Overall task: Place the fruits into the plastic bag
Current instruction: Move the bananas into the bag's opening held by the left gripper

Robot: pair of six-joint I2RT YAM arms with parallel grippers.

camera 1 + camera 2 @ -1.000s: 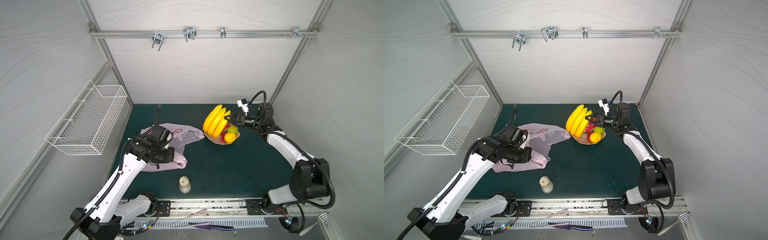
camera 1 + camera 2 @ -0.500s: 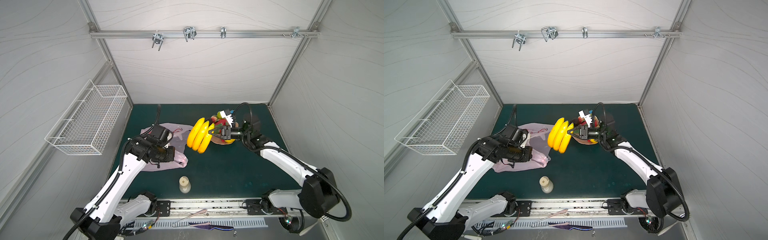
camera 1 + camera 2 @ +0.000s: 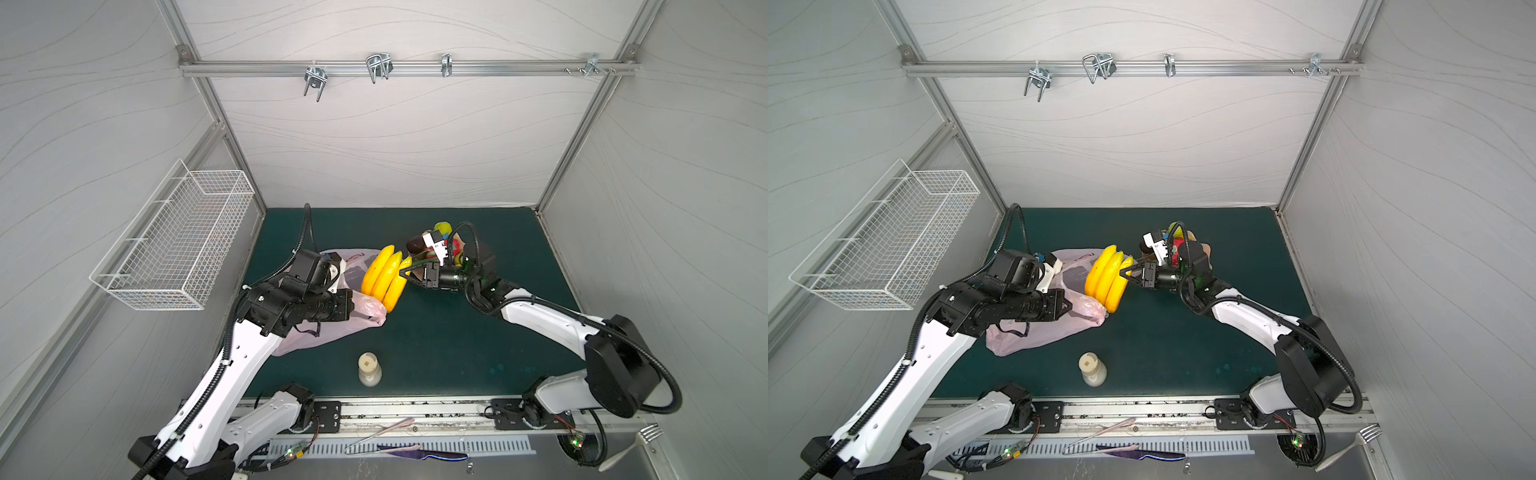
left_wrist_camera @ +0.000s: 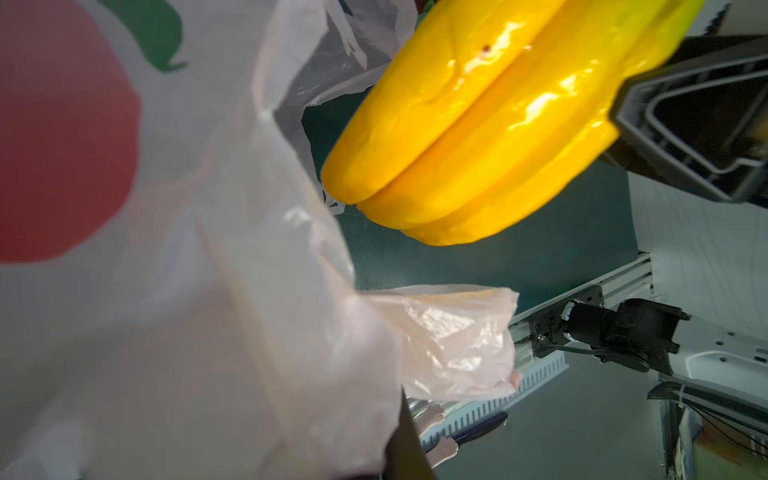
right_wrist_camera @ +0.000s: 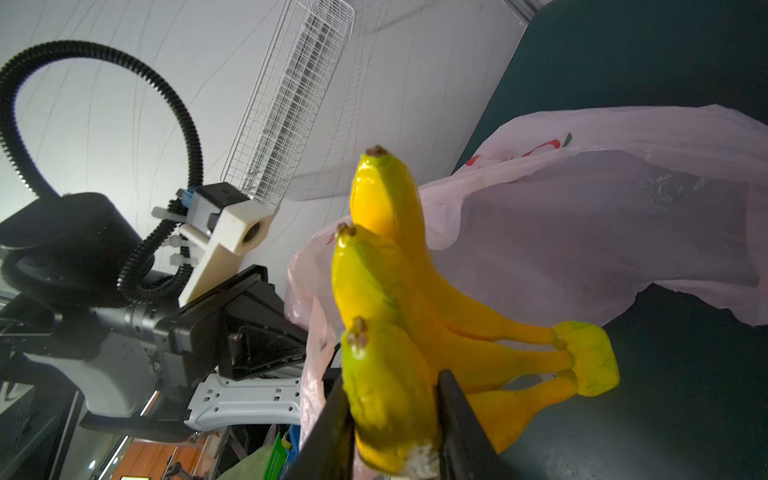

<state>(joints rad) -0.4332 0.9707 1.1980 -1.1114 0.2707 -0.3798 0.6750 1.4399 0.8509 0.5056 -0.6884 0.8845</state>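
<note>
Dark green tabletop [image 3: 436, 332], right gripper [image 3: 409, 269] pinching a yellow banana bunch [image 3: 384, 278] — raised just beside the pink plastic bag [image 3: 324, 332], left gripper [image 3: 352, 305] clamped on its rim.

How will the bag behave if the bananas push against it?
Probably floppy: the bag is thin, wrinkled film sagging from the left gripper. Its mouth may collapse, since only one edge seems pinched. It looks light, so the bananas could drag it across the mat.
</note>
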